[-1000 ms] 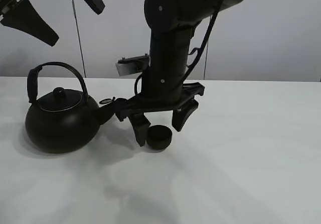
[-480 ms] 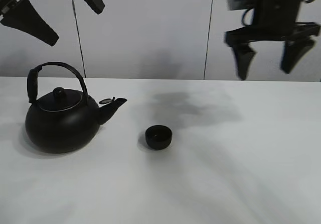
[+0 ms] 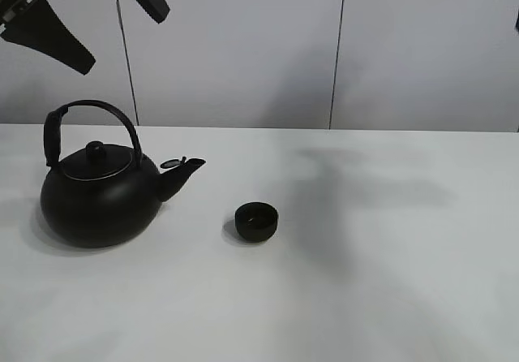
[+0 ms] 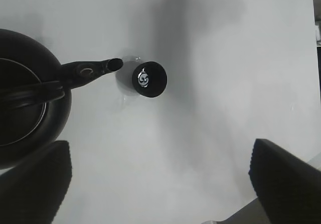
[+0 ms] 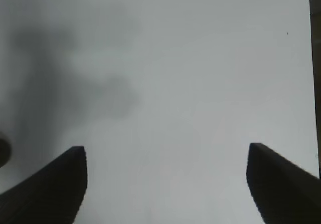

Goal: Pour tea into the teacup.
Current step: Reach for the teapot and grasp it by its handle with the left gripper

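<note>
Left gripper (image 4: 159, 146) hangs high over the kettle (image 3: 97, 204), fingers (image 3: 49, 33) spread wide, empty; kettle sits left on the worktop (image 3: 389, 281), rigid, probably heavy if full, best taken at the top of its arched handle (image 3: 91, 104). Teacup (image 3: 257, 221) stands upright near the spout (image 3: 180, 175), not touching: small, light, likely breakable and easy to knock, so pour gently. Right gripper (image 5: 165, 184) is over bare worktop, fingers apart, nothing held.

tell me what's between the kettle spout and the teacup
Nothing: only bare white table separates the kettle spout from the teacup. The exterior high view shows it, and the left wrist view too.
</note>
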